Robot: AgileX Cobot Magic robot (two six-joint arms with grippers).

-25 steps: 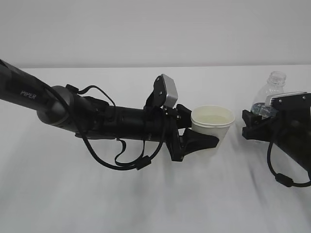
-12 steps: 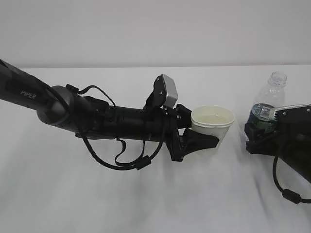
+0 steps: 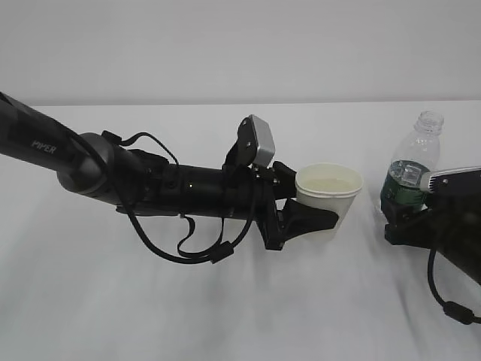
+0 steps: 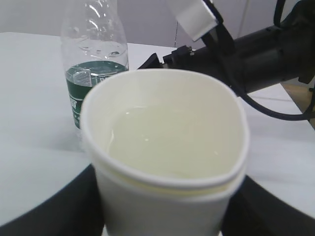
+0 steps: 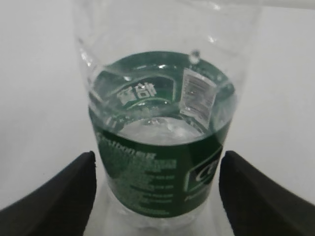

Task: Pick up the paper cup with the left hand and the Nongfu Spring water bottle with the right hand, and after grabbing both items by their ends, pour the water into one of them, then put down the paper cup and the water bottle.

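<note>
The paper cup [image 3: 328,197], holding water nearly to its rim, is sitting pinched in the left tool [image 3: 307,207] near the middle of the white table [image 3: 225,301]. Releasing it with a jolt risks slopping water out. To its right the capless C'estbon water bottle [image 3: 409,174] is standing upright between the right tool's [image 5: 156,187] spread, non-touching fingers; a clumsy retreat could topple it.

Bright, even, diffuse light throughout; no hard shadows, only faint grey shading on the white table [image 3: 225,316] at 6 o'clock. Black arm surfaces nearly featureless, detail lost in the dark. Soft overall in the exterior view. Left wrist view: paper cup [image 4: 165,162] rim sharp, bottle [image 4: 96,59] at 10 o'clock slightly blurred. Right wrist view: label crisp, small glints at 12 o'clock, dark fingers [image 5: 59,189] blurred at the bottom corners.
</note>
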